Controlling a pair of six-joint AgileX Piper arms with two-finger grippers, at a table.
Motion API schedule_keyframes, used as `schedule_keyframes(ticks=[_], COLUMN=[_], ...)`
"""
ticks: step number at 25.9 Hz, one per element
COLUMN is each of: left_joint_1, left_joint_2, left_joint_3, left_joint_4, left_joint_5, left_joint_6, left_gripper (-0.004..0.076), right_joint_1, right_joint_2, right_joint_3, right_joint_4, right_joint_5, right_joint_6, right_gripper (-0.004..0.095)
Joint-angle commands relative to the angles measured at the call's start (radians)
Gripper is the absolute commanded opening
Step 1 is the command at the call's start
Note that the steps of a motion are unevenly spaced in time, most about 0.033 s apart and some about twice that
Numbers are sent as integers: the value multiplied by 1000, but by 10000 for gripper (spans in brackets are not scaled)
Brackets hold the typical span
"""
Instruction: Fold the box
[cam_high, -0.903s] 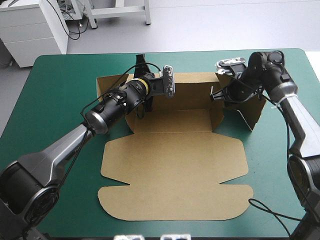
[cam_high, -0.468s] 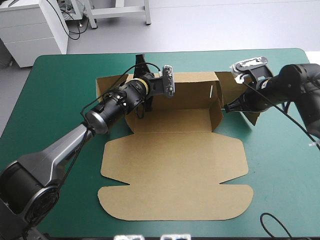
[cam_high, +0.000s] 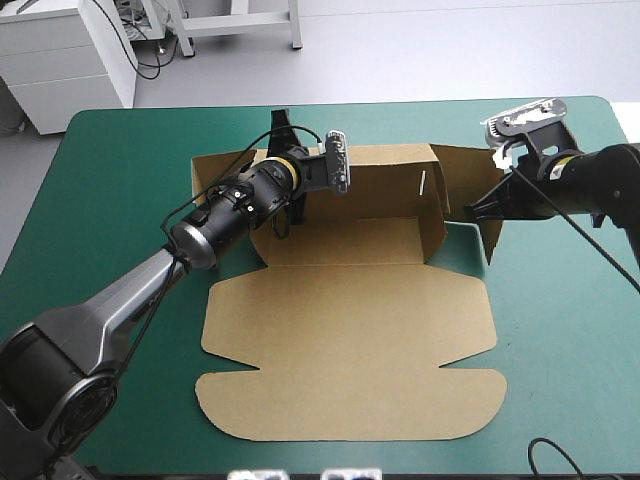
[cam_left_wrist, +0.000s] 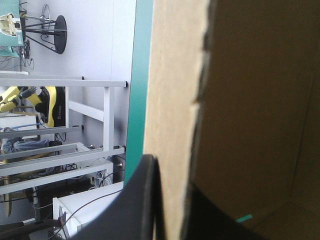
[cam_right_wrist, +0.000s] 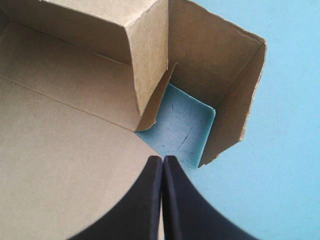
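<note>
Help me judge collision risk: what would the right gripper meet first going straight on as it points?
Probably the box, its upright corner flap just ahead of the shut right gripper; the teal-green table top in the gap beside might come first, depth being unclear.

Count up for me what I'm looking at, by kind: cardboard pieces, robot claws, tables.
brown box, one cut sheet, partly raised: 1
black grippers, the left gripper and the right gripper: 2
teal-green table: 1
Total: 4
</note>
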Motion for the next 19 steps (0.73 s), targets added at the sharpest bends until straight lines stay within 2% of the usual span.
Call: schedule_keyframes(ticks=[1,5,11,14,17,19], left_joint_1=[-32,-78,-141,-179,-237,-280], left_joint_2=[-44,-105,-199,-248,-307,-319], left_joint_3=[-1,-1,-1,-1,-1,-1], left_joint_4=[-69,-69,-63,-33,3,3], left_joint_5=[129,171,326,364,374,430], left_joint_6=[-30,-25,-25,-29,-37,-39], left_gripper=[-8,-8,-8,-8,-8,-8], right_joint_1=[-6,-6,-6,-6,-6,-6], right_joint_2=[-22,-22,-34,-52,-72,-88], right_joint_3=[-23,-24,-24,-28,-37,-37], right_joint_4=[-2,-4,-6,-6,-35,-57], right_joint_5=[-81,-84,-93,-98,-98,-94], right_joint_6=[-8,-8,-2,-2,15,28], right_gripper=[-19,-19,-19,-19,-19,-19])
